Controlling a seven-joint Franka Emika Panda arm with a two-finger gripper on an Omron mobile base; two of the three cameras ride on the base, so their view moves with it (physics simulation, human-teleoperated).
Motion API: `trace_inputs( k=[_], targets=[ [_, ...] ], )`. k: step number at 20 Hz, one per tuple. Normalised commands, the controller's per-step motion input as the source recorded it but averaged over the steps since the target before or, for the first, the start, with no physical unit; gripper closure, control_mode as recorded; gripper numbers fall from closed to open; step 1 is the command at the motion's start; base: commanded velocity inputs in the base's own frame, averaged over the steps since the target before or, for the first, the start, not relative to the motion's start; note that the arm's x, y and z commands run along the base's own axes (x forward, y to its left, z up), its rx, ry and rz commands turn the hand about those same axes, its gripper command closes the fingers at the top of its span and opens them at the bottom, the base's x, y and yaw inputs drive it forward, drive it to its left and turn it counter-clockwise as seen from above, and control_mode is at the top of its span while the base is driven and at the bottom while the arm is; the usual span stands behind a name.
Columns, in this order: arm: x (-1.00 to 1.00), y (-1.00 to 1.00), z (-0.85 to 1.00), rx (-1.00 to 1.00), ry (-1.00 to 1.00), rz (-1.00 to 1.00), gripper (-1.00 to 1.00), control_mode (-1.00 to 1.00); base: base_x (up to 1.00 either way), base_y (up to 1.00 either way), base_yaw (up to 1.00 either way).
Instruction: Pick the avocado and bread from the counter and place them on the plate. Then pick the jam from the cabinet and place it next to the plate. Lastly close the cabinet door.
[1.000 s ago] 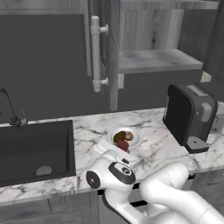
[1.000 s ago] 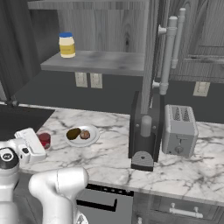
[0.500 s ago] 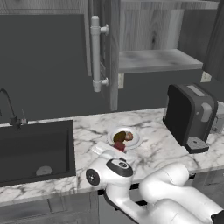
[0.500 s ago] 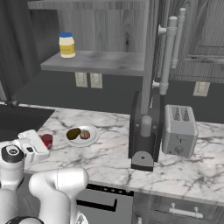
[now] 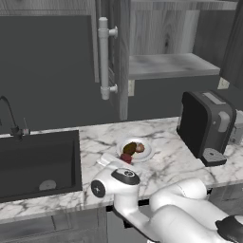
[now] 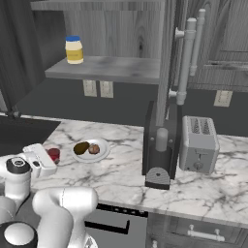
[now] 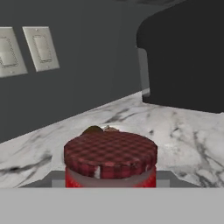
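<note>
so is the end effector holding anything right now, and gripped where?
Yes, the jam. The end effector is shut on the jar's body, below the lid, with the jar high over the counter, still well short of the plate.

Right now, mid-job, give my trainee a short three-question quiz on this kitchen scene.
1. True or false: the avocado and bread lie on the plate.
2. What does the end effector hold? A) mayonnaise jar B) jam C) nothing
3. Fill in: the cabinet door stands ____.

Key: 1 true; 2 B; 3 open.
</note>
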Motion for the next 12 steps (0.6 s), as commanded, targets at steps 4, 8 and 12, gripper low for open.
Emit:
trace_inputs(
  k=[4,8,12],
  targets=[
    [0.26,0.09,-0.13,0.0,0.0,0.0,1.0,-1.0,0.0,0.0,0.0],
    [0.25,0.0,-0.15,0.0,0.0,0.0,1.0,-1.0,0.0,0.0,0.0],
    [0.2,0.02,-0.22,0.0,0.0,0.0,1.0,-1.0,0.0,0.0,0.0]
  ],
)
